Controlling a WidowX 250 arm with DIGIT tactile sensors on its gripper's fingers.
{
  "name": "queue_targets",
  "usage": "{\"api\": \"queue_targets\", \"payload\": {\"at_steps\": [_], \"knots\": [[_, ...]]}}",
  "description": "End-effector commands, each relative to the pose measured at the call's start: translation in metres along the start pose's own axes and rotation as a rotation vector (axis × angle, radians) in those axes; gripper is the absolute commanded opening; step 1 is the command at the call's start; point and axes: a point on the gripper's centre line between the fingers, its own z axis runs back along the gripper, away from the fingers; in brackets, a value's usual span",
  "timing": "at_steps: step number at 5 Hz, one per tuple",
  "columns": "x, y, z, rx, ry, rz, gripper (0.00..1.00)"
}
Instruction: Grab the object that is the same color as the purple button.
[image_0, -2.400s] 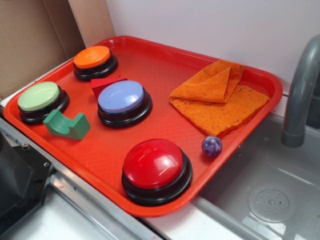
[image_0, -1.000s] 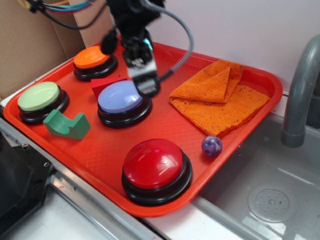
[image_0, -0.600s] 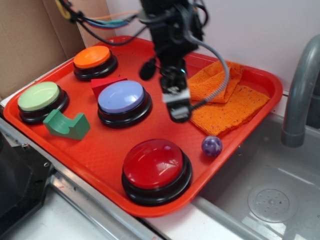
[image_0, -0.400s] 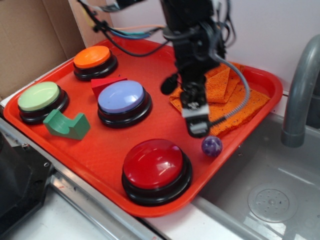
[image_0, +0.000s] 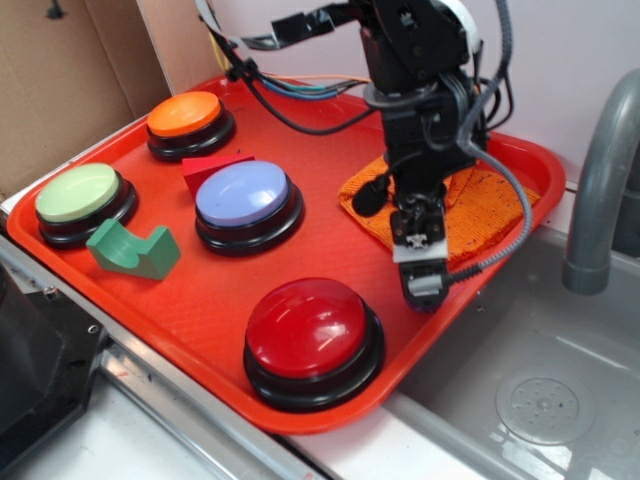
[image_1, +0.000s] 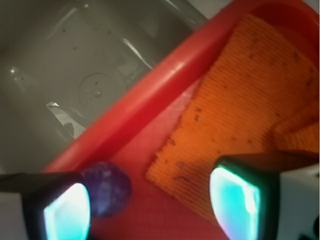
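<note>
Gripper (image_1: 150, 205) jaws stand wide apart, holding nothing. The purple ball (image_1: 106, 189) sits off-centre beside one finger, near the tray (image_1: 150, 95) rim. Closing thus risks knocking it away.

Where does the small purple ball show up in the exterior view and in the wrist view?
Exterior: not visible; the pincer covers its spot by the tray's sink-side rim.
Wrist: lower left, ball beside the left fingertip.
Shared landmark: the orange cloth.
</note>
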Motion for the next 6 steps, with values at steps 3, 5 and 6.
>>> {"api": "queue_targets", "payload": {"at_steps": [3, 5, 6], "knots": [[0.0042, -0.0211, 0.0007, -0.096, 0.02, 0.035, 0.0], [-0.0017, -0.0183, -0.0002, -0.093, 0.046, 0.051, 0.0], [-0.0037, -0.0155, -0.0031, -0.104, 0.049, 0.062, 0.0]]}}
